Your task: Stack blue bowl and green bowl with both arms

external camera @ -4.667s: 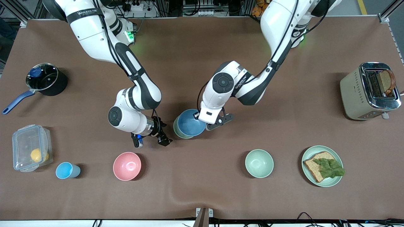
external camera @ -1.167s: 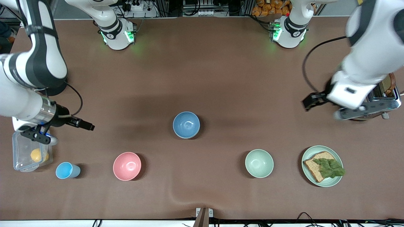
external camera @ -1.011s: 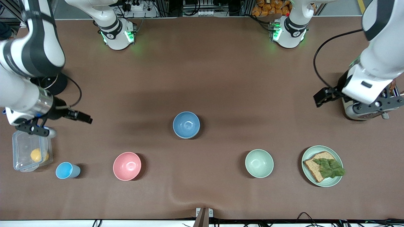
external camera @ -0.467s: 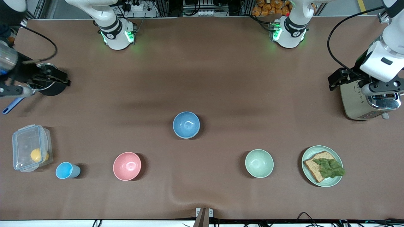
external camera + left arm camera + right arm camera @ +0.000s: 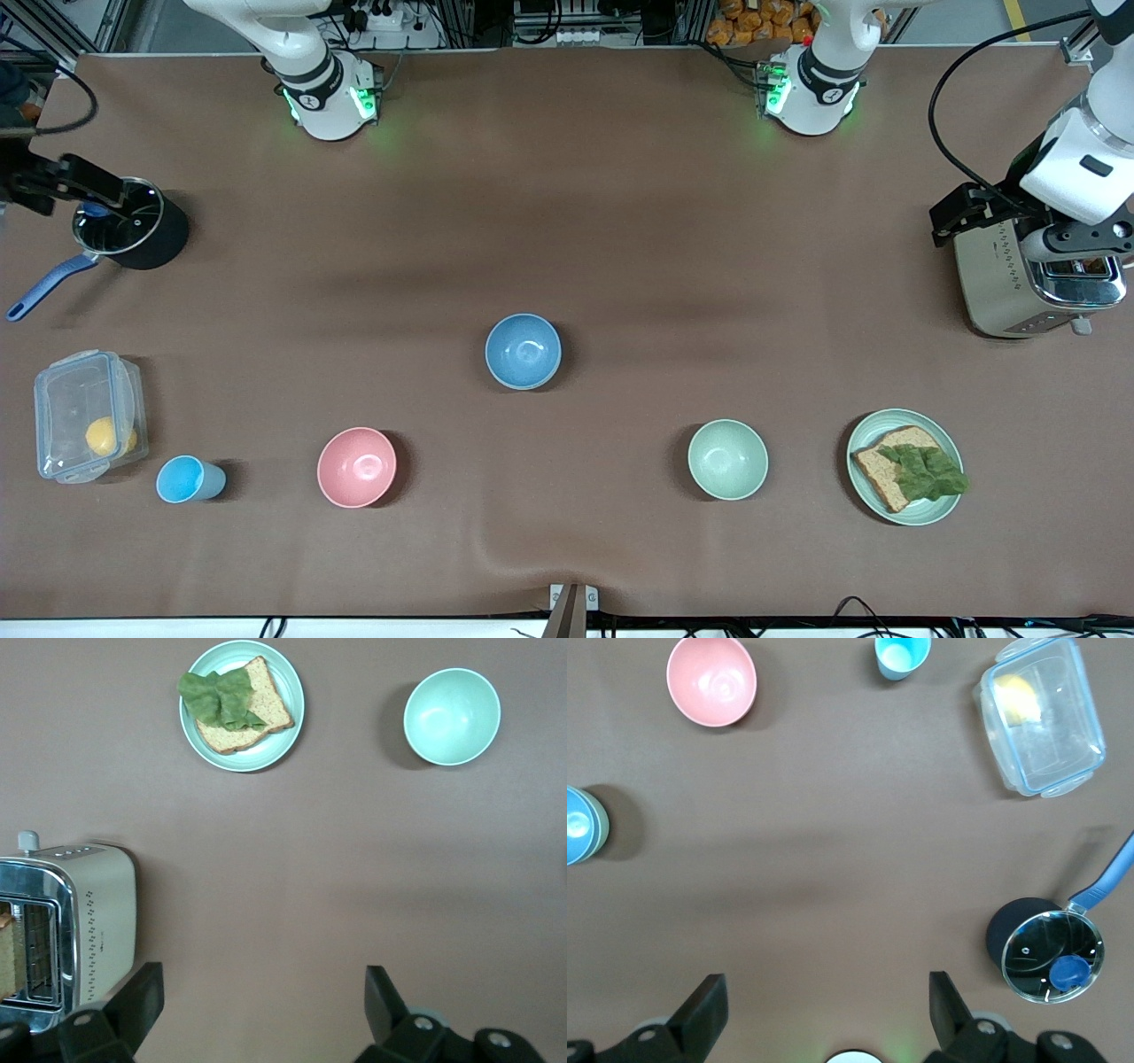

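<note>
Brown matte cloth covers the whole table [image 5: 620,221], slightly wrinkled at the edge nearest the front camera. From the front, the blue bowl [image 5: 523,350] sits near the table's middle, nested in the green bowl [image 5: 499,377], of which only a thin sage rim shows; the stacking looks done. Both read as light, rigid, smooth shells, best pinched at the rim. The pink bowl [image 5: 356,467] and the mint bowl [image 5: 727,459] lie nearer the camera. The right gripper [image 5: 53,182] hangs over the pot [image 5: 128,223] and the left gripper [image 5: 983,213] over the toaster [image 5: 1036,275]; the left arm waits, the right still moves.

On the left wrist view, the left gripper [image 5: 261,1010] is spread wide and holds nothing, above bare cloth beside the toaster [image 5: 66,921]; the plate [image 5: 288,722] with bread and the mint bowl [image 5: 452,716] lie apart.

On the right wrist view, the right gripper [image 5: 828,1005] is likewise splayed and empty. The blue bowl [image 5: 580,835] shows at the edge, the green bowl's [image 5: 602,826] rim around it, with the pot [image 5: 1050,952], the lidded box [image 5: 1041,713] and the cup [image 5: 902,656] elsewhere.
</note>
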Tool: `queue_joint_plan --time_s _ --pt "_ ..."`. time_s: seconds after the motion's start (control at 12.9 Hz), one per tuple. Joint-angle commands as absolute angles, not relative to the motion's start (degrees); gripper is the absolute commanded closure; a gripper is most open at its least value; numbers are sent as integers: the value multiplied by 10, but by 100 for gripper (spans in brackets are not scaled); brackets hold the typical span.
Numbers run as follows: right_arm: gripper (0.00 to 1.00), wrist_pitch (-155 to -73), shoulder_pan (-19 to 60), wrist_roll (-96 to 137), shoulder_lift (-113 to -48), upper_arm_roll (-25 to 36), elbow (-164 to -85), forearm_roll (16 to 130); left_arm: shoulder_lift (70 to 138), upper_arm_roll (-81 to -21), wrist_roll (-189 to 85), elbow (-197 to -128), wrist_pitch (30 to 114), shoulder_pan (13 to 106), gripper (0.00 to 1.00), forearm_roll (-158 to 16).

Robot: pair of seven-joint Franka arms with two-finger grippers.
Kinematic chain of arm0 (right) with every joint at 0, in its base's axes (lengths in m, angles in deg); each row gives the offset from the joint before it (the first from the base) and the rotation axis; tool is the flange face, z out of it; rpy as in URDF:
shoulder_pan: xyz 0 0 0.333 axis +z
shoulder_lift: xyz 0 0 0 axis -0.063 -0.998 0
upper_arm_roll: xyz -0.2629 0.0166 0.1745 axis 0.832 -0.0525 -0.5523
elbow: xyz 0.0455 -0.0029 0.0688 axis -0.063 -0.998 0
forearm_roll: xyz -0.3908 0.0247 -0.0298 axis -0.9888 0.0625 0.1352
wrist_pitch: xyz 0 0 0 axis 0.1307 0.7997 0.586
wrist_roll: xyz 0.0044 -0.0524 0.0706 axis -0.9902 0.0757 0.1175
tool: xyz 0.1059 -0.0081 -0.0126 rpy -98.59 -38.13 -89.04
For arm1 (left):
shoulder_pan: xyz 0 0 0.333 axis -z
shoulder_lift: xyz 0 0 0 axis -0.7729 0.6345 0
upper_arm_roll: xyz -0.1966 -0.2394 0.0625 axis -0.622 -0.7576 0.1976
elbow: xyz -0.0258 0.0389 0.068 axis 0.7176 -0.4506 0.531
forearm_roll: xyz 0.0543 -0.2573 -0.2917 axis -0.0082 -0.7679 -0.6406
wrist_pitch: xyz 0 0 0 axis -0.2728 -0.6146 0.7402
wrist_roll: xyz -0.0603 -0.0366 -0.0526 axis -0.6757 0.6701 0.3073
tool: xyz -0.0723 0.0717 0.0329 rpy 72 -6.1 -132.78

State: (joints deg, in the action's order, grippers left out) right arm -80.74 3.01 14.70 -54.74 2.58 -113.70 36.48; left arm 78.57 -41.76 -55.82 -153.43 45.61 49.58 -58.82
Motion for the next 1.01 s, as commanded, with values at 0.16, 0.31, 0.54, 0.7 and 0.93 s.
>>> queue_joint_plan --time_s 0.16,0.31,0.54,0.7,0.93 --pt "0 -820 24 143 -545 19 -1139 376 768 -416 -531 -1543 448 490 0 -605" --pt "0 -824 24 144 -547 19 -1139 384 768 -416 -532 -1541 446 490 0 -610" --pt "0 -829 24 144 -548 19 -1140 384 770 -413 -535 -1532 438 491 0 -624" --pt "0 -830 24 146 -549 19 -1140 384 770 -413 -535 -1532 438 491 0 -624" --pt "0 -839 22 152 -555 19 -1141 384 769 -413 -535 -1532 438 490 0 -624"
